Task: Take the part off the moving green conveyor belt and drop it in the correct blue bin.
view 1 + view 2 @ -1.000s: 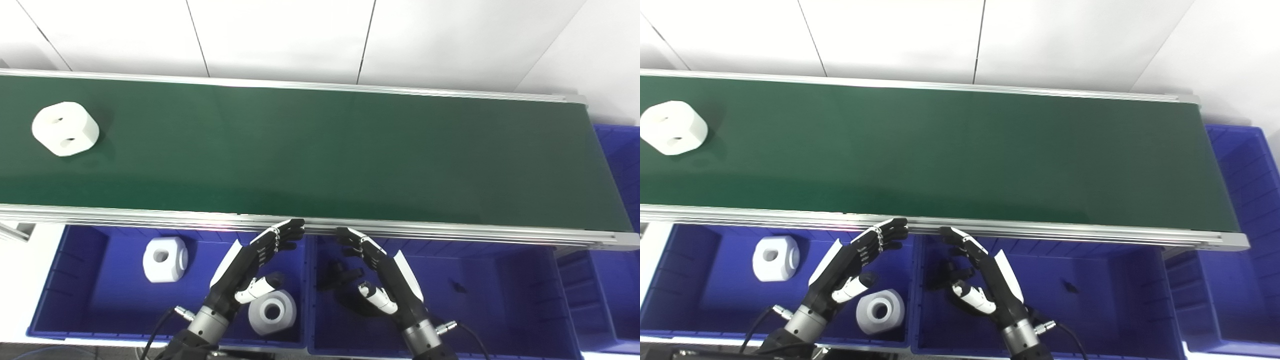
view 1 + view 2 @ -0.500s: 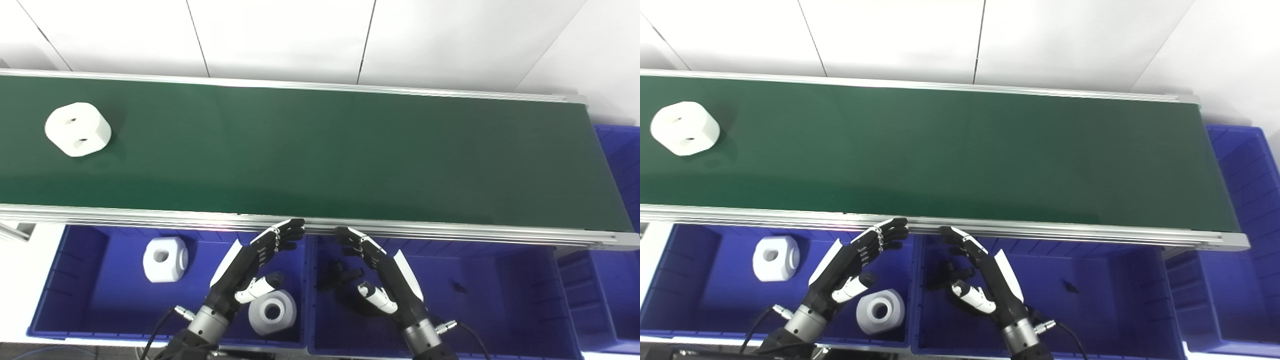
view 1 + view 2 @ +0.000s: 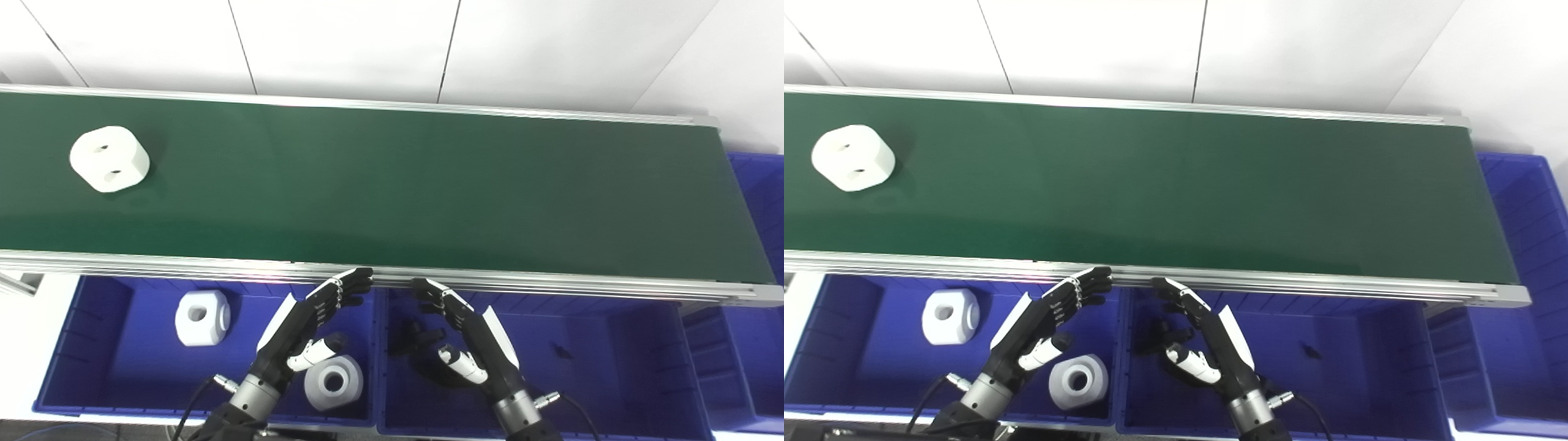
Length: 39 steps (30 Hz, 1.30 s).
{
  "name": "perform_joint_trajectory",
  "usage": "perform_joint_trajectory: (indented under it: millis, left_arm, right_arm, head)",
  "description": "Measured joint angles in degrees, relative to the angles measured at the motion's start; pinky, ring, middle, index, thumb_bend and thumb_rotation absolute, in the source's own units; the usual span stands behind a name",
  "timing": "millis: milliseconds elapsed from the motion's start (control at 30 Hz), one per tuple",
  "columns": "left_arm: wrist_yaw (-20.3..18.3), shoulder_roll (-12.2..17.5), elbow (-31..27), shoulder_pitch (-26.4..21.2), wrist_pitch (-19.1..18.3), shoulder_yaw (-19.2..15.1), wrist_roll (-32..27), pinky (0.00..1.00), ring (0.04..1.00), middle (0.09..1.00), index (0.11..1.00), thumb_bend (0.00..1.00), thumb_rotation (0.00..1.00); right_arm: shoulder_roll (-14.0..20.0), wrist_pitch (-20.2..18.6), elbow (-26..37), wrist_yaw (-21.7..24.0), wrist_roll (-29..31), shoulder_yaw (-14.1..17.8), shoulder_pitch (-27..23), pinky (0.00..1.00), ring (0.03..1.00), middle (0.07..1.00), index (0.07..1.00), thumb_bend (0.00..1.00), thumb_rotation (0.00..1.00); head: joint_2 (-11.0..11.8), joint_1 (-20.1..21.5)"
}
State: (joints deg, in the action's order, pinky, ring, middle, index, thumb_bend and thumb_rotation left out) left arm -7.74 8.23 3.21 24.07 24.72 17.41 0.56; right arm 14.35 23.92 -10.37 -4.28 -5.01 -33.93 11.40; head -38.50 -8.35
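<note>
Meanwhile the white two-hole part (image 3: 109, 158) has ridden rightward along the green conveyor belt (image 3: 392, 190) since a second ago, though it is still near the belt's left end and well apart from both hands. Neither hand has shifted: the left hand (image 3: 310, 326) and right hand (image 3: 467, 338) hover just below the belt's near aluminium rail (image 3: 551, 283), fingers spread and holding nothing. Below them sit the blue bins: the left bin (image 3: 79, 343) holds two white single-hole parts (one (image 3: 202, 317) by its left side, one (image 3: 334, 381) partly behind the left wrist), while the middle bin (image 3: 612, 367) holds a small dark piece (image 3: 560, 350). A further bin (image 3: 1519, 202) stands past the belt's right end.
</note>
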Motion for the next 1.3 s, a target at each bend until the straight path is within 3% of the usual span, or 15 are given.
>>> perform_joint_trajectory:
  millis: [300,567,633,700,733,767,800,1067,1300]
  left_arm:
    - [-0.22,-0.63,0.08,0.01,0.0,-0.17,0.04,0.79,0.833,0.842,0.838,0.77,0.82]
    - [1.47,-0.65,0.6,-0.32,0.02,0.95,1.79,0.77,0.823,0.834,0.828,0.77,0.83]
    - [2.42,-0.7,1.62,-0.67,0.07,1.47,2.45,0.76,0.823,0.835,0.823,0.78,0.82]
    - [2.84,-0.72,2.9,-0.98,0.1,1.98,2.49,0.76,0.818,0.829,0.819,0.8,0.8]
    - [2.93,-0.72,3.68,-1.14,0.14,2.27,2.48,0.76,0.817,0.827,0.818,0.81,0.8]
    - [3.07,-0.74,4.62,-1.37,0.18,2.55,2.47,0.75,0.813,0.824,0.816,0.82,0.8]
    - [3.22,-0.77,5.58,-1.64,0.25,2.89,2.48,0.75,0.806,0.817,0.807,0.82,0.8]
    - [9.31,0.16,9.16,-4.43,0.27,7.04,4.67,0.74,0.787,0.79,0.78,0.85,0.84]
    - [13.88,1.44,9.84,-5.55,0.6,10.42,5.13,0.74,0.777,0.775,0.762,0.85,0.83]
  right_arm:
    - [-0.08,0.0,-0.15,-0.05,-0.09,0.26,0.08,0.76,0.831,0.862,0.839,0.89,0.95]
    - [-0.06,0.0,-1.23,0.28,0.45,1.0,0.03,0.77,0.845,0.87,0.841,0.89,0.94]
    - [0.06,0.0,-1.85,0.28,0.56,1.2,0.01,0.77,0.845,0.87,0.838,0.9,0.95]
    - [0.1,0.02,-2.4,0.28,0.59,1.26,-0.01,0.76,0.838,0.862,0.829,0.91,0.95]
    - [0.08,0.05,-2.9,0.28,0.63,1.29,-0.05,0.76,0.835,0.86,0.826,0.92,0.95]
    - [0.04,0.12,-3.86,0.29,0.77,1.32,-0.19,0.75,0.833,0.859,0.824,0.92,0.95]
    - [0.02,0.14,-4.86,0.33,0.92,1.39,-0.32,0.74,0.83,0.856,0.821,0.91,0.95]
    - [-0.46,0.14,-8.61,2.93,2.27,3.6,-1.0,0.71,0.808,0.84,0.806,0.91,0.93]
    - [-0.71,0.14,-9.7,5.01,2.47,4.83,-1.45,0.71,0.799,0.838,0.81,0.89,0.92]
  head:
    - [0.18,-0.97]
    - [0.97,-4.57]
    - [2.11,-5.36]
    - [7.79,-7.72]
    - [7.82,-7.74]
    - [10.09,-8.87]
    - [10.8,-9.4]
    - [14.67,-12.83]
    - [14.59,-13.54]
